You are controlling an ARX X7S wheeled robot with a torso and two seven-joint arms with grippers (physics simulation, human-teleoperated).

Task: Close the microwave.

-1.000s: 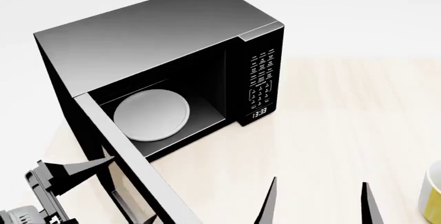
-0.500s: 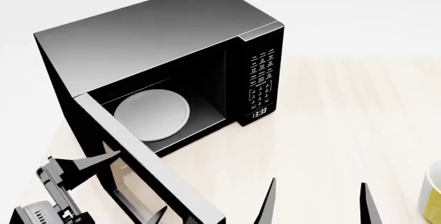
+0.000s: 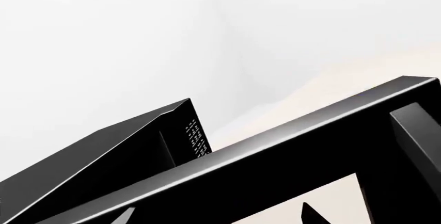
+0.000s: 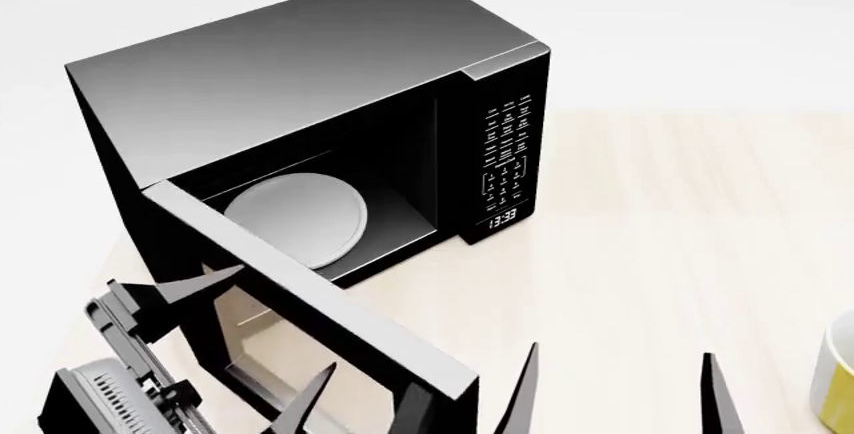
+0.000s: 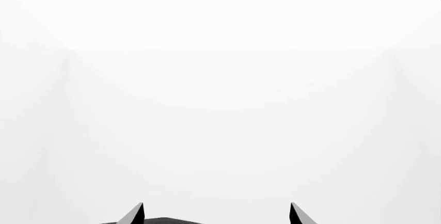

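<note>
The glossy black microwave (image 4: 294, 64) stands on the pale wooden table (image 4: 667, 254), its keypad (image 4: 507, 154) and clock display (image 4: 503, 219) at its right. A white round plate (image 4: 296, 219) lies inside. Its glass-windowed door (image 4: 334, 309) stands partly open, hinged at the left. My left gripper (image 4: 284, 319) is open against the door's outer face, and one finger shows in front of the glass. In the left wrist view the door's top edge (image 3: 276, 152) crosses close in front of the left gripper (image 3: 217, 216). My right gripper (image 4: 617, 374) hangs open and empty at the front; the right wrist view shows the right gripper (image 5: 217, 213) before blank white.
A yellow and white mug (image 4: 838, 374) stands at the right edge of the table. The microwave body (image 3: 103, 157) shows beyond the door in the left wrist view. The table's left edge runs just beside the microwave.
The door has swung further toward the oven, its free edge now in view. My left gripper has moved forward and right along with it. The right gripper has stayed put.
</note>
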